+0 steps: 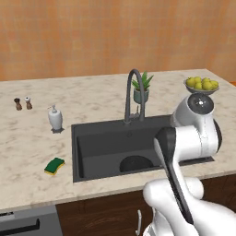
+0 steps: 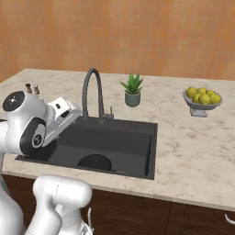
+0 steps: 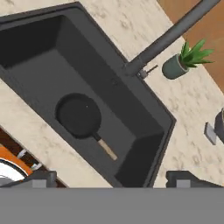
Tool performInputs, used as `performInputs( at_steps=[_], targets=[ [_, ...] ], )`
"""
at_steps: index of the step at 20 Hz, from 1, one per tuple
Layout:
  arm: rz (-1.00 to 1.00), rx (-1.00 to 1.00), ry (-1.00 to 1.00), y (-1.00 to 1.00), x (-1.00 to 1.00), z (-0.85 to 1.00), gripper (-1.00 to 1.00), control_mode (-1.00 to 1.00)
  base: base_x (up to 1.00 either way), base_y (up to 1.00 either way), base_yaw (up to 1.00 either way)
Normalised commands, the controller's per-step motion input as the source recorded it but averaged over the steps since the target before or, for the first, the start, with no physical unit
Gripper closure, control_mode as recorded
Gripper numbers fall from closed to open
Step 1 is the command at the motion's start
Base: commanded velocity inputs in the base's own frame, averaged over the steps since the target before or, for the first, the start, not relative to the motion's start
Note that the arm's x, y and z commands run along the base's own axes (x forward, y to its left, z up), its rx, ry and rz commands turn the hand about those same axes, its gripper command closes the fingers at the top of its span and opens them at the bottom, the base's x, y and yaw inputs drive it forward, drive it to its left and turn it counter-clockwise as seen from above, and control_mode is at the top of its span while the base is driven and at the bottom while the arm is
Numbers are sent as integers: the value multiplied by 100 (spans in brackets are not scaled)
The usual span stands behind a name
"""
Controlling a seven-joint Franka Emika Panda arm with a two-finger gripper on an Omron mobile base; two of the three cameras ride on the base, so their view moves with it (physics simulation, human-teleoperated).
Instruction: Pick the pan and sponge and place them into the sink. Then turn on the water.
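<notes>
The white arm bends up and forward, with its round dark joints showing. The claw (image 3: 111,179) is wide open and holds nothing, and its two small dark fingertips (image 3: 41,178) stand far apart. The hand (image 2: 59,114) tilts forward and down.

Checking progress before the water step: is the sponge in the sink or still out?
Out. The sponge lies on the counter left of the sink, whose basin holds the pan.
</notes>
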Motion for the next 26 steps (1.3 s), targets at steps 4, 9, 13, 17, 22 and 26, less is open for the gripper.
performInputs(
  at_steps=[4, 9, 13, 17, 22, 26],
  targets=[
    [-32, 45, -25, 81, -52, 0, -100, -100, 0, 0, 0],
    [-38, 42, -4, 98, -28, 2, -100, -100, 0, 0, 0],
    [-37, 44, 0, 91, -29, 0, -100, -100, 0, 0, 0],
    [-33, 42, 2, 83, -15, 0, -100, -100, 0, 0, 0],
    [-18, 35, 22, 73, 7, -17, -100, -100, 0, 0, 0],
    [-3, 11, 37, 71, 46, -41, -100, -100, 0, 0, 0]
  ],
)
